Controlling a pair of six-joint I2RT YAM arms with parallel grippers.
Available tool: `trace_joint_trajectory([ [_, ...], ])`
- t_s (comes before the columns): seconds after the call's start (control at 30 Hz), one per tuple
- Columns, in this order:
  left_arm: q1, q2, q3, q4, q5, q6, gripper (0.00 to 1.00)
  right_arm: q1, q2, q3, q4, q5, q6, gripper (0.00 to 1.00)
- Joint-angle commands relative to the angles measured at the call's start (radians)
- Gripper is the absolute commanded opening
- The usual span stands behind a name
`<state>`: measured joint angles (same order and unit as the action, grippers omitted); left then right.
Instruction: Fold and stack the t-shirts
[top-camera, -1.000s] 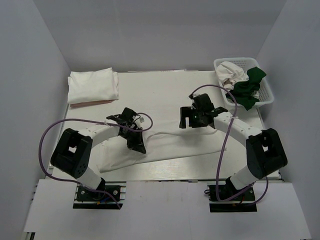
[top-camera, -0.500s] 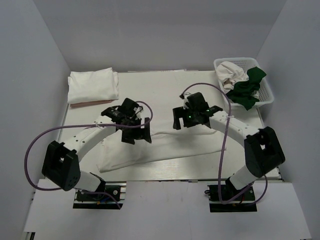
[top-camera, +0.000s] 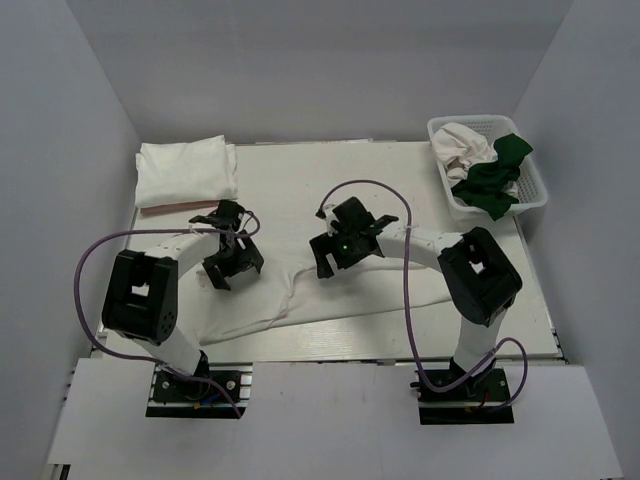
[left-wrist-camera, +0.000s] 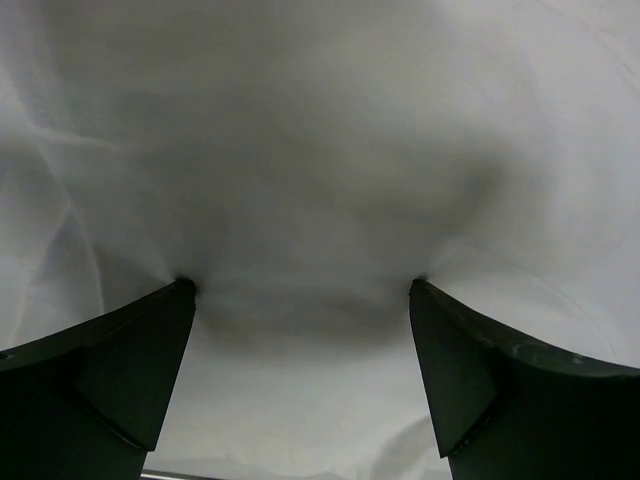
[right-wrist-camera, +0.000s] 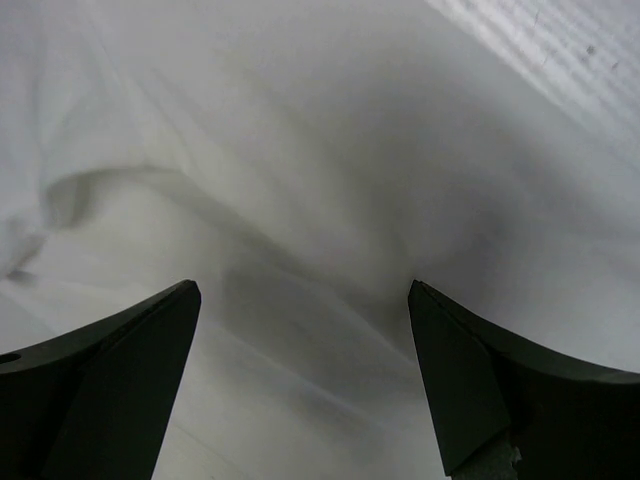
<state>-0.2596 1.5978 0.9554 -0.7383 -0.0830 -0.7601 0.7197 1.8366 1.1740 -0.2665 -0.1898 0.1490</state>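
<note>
A white t-shirt (top-camera: 385, 290) lies folded into a long strip across the near half of the table. My left gripper (top-camera: 232, 265) is open over its left end, and in the left wrist view its fingertips (left-wrist-camera: 175, 300) touch the white cloth (left-wrist-camera: 320, 150) with nothing between them. My right gripper (top-camera: 331, 258) is open over the strip's upper middle edge, with only wrinkled cloth (right-wrist-camera: 300, 160) between its jaws. A folded white t-shirt stack (top-camera: 187, 172) rests at the back left. A dark green t-shirt (top-camera: 490, 185) and a white one (top-camera: 465, 145) sit bunched in the basket.
The white lattice basket (top-camera: 541, 192) stands at the back right corner. Bare table (top-camera: 320, 180) stretches between the stack and the basket. Grey walls close in on the left, back and right. Purple cables loop off both arms.
My left gripper opened, let go of the shirt and moved left. My right gripper slid left along the shirt's upper edge, still open.
</note>
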Motion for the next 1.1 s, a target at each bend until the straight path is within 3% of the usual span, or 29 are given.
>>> trace_joint_trajectory([
  [0.0, 0.061, 0.023, -0.018, 0.088, 0.009, -0.027, 1.0, 0.027, -0.036, -0.03, -0.078, 0.034, -0.104, 0.9],
  [0.17, 0.123, 0.164, 0.005, 0.117, 0.081, -0.018, 1.0, 0.05, -0.08, -0.097, -0.103, 0.049, -0.092, 0.9],
  [0.33, 0.114, 0.295, 0.205, 0.108, 0.081, 0.051, 1.0, 0.043, -0.195, -0.14, -0.073, 0.22, -0.056, 0.9],
  [0.53, 0.092, 0.59, 0.653, 0.05, 0.161, 0.12, 1.0, -0.005, -0.27, -0.134, -0.074, 0.441, 0.159, 0.9],
  [0.63, 0.082, 0.713, 0.932, 0.027, 0.184, 0.146, 1.0, -0.035, -0.267, -0.168, -0.074, 0.42, 0.181, 0.9],
  [0.7, 0.072, 0.829, 1.032, 0.027, 0.212, 0.146, 1.0, -0.054, -0.241, -0.178, -0.108, 0.398, 0.199, 0.9],
  [0.8, 0.043, 0.959, 1.207, 0.106, 0.345, 0.146, 1.0, -0.075, -0.243, -0.227, -0.103, 0.408, 0.208, 0.9],
  [0.97, -0.006, 1.129, 1.413, 0.521, 0.552, 0.052, 1.0, -0.101, -0.292, -0.231, -0.119, 0.363, 0.166, 0.9],
  [1.03, -0.03, 1.185, 1.498, 0.647, 0.568, -0.024, 1.0, -0.109, -0.322, -0.22, -0.131, 0.342, 0.149, 0.9],
  [1.07, -0.03, 1.223, 1.499, 0.785, 0.568, -0.039, 1.0, -0.109, -0.327, -0.215, -0.137, 0.325, 0.144, 0.9],
])
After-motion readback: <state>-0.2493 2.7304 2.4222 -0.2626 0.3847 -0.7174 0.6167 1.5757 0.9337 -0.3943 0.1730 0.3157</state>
